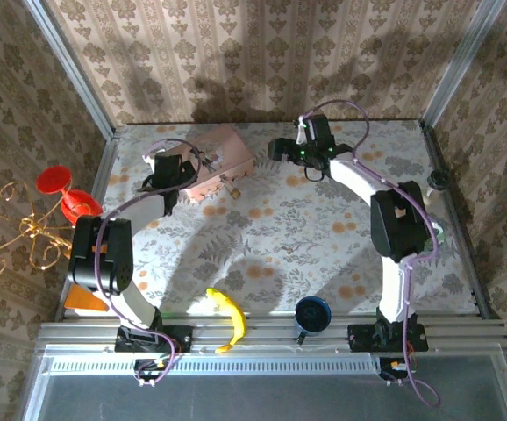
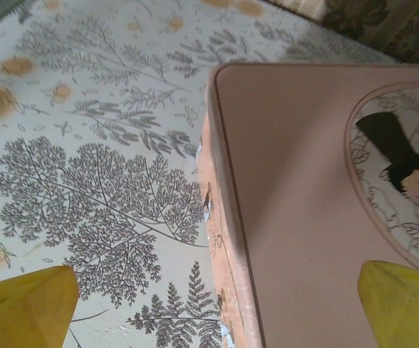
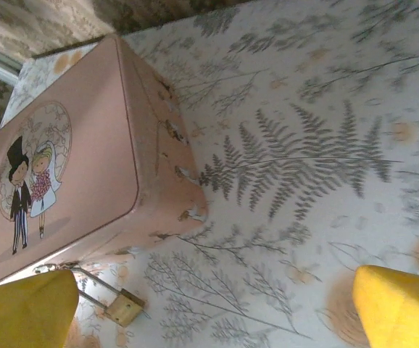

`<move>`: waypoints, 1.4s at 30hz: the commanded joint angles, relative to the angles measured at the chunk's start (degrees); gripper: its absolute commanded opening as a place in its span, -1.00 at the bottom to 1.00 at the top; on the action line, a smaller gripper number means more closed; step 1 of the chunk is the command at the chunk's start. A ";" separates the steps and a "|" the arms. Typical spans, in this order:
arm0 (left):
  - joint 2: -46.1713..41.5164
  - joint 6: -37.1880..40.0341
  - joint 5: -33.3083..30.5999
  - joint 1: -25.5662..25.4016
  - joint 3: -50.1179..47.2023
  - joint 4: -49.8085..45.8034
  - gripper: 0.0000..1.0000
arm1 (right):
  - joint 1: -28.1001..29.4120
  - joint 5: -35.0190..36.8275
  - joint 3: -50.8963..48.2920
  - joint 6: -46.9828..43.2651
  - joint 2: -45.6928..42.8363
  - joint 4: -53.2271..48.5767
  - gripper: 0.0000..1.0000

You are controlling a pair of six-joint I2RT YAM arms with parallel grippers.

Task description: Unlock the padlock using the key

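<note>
Two arms, both stretched out toward the far side of the tabletop (image 1: 324, 228), and both aimed at the pink box (image 1: 223, 158) sitting far left of the middle.

The left arm goes up from its base, elbow bent out to the left, then the forearm runs forward and a bit right. That puts the left hand (image 2: 213, 312) over the near-left end of the box. Its yellow fingers (image 2: 25, 308) are spread wide with nothing between them. In the wrist view one is over the flowered cloth and the other over the lid, so it straddles the box's edge. Can't tell how high it sits above the box.

The right arm rises from its base, folds at the elbow on the right, then sweeps far and left across the tabletop. The right hand (image 3: 209, 312) ends up just right of the box, pointing back at it. It's also spread wide and holding nothing.

The padlock (image 3: 125, 307) is tiny and brass. It lies on the cloth right against the box's near side, with its shackle reaching up to the box's front. In the right wrist view it shows between the fingers, closer to one, with no contact.

A banana (image 1: 229, 317) and a blue cup (image 1: 311, 313) sit at the near edge between the bases.
</note>
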 commanded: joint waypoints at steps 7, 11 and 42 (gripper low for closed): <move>4.96 -0.41 5.81 1.36 3.66 -1.56 0.65 | 4.10 -4.90 24.63 4.72 19.22 -6.68 0.70; 6.51 0.28 7.24 1.33 4.58 -1.54 0.57 | 4.59 -6.51 34.20 6.46 26.14 -8.74 0.58; 8.21 -2.36 12.31 -12.00 3.54 -0.28 0.19 | 4.93 -1.59 7.99 6.96 11.10 -4.04 -0.11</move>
